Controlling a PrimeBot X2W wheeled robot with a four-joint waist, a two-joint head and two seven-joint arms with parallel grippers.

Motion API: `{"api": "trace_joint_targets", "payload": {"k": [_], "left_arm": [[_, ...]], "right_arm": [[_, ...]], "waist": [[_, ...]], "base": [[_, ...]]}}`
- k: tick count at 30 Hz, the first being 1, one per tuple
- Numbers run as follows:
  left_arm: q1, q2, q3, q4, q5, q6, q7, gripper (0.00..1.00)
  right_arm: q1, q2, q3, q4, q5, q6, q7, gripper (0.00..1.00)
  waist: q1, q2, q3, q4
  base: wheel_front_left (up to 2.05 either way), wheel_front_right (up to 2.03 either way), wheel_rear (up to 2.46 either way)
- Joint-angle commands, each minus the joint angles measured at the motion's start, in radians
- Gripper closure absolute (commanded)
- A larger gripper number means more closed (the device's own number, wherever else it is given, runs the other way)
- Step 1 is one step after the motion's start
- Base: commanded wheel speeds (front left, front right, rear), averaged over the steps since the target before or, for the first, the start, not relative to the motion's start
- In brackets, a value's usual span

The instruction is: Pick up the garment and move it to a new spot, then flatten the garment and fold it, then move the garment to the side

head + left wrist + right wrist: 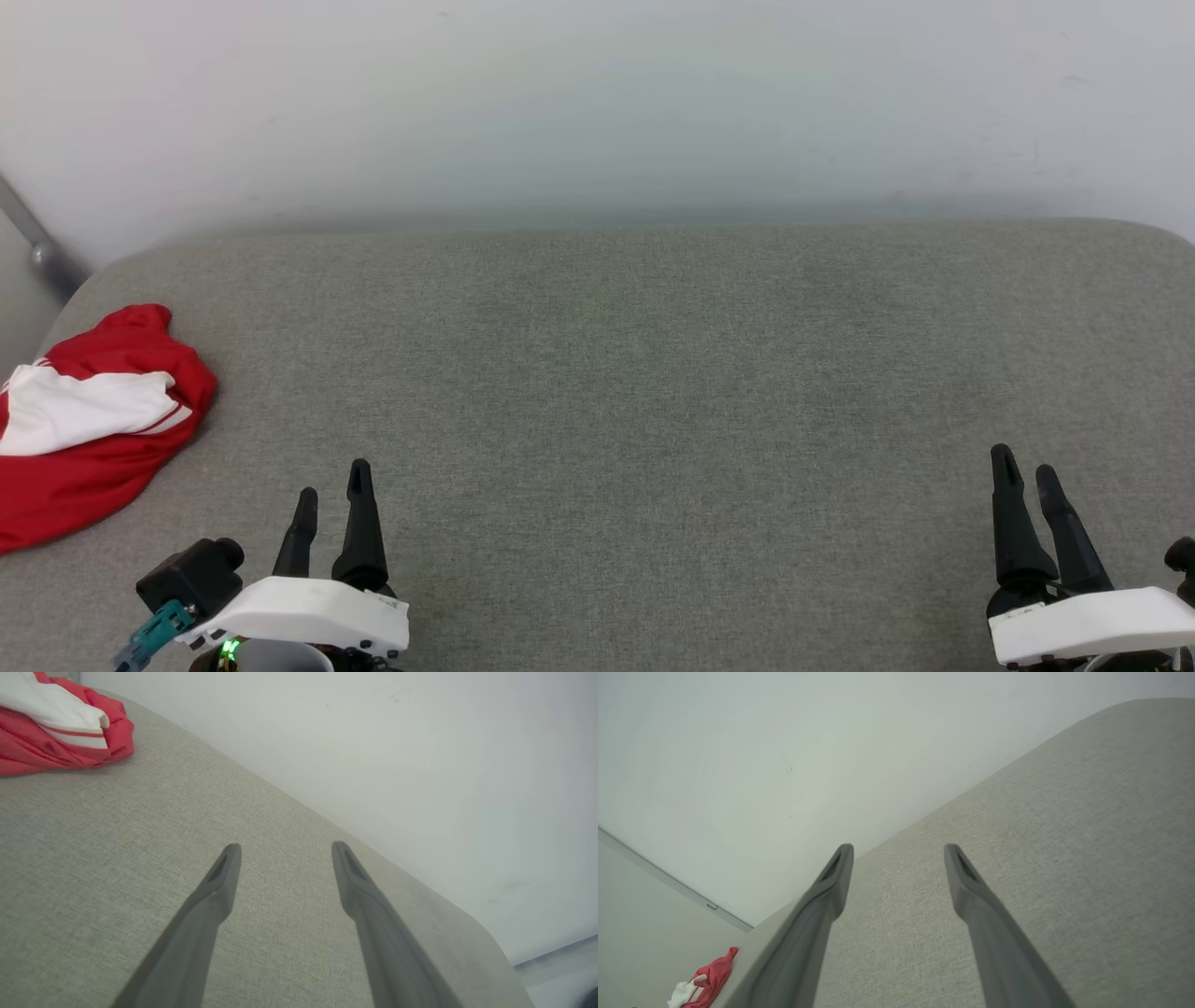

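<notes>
Garment (89, 420) crumpled, far-left on couch (653, 373)

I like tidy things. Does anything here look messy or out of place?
Yes. The red-and-white garment lies crumpled in a heap at the left edge of the grey padded surface, not spread flat. The left gripper and right gripper sit apart from it, jaws open.

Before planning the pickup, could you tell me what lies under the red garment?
The red T-shirt lies bunched on the grey fabric surface, near its left edge. Anything beneath its folds is hidden.
</notes>
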Motion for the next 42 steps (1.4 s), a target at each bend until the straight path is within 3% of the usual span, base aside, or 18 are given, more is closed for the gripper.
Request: {"api": "trace_joint_targets", "payload": {"k": [1, 18, 42], "left_arm": [[0.003, 0.01, -0.007, -0.02, 0.042, 0.007, -0.012, 0.0], [0.025, 0.03, -0.059, -0.047, 0.24, 0.035, -0.058, 0.0], [0.06, 0.033, -0.085, -0.058, 0.443, 0.066, -0.112, 0.0]], "right_arm": [[0.004, -0.002, 0.003, -0.019, -0.044, 0.0, -0.013, 0.0], [0.034, -0.001, 0.015, -0.057, -0.237, 0.0, -0.061, 0.0], [0.074, -0.001, 0.024, -0.099, -0.416, 0.0, -0.113, 0.0]], "waist": [[-0.0001, 0.0, 0.0, 0.001], [-0.0001, 0.0, -0.004, 0.005], [-0.0001, 0.0, -0.006, 0.01]], "base": [[0.0, 0.0, 0.0], [0.0, 0.0, 0.0], [0.0, 0.0, 0.0]]}}
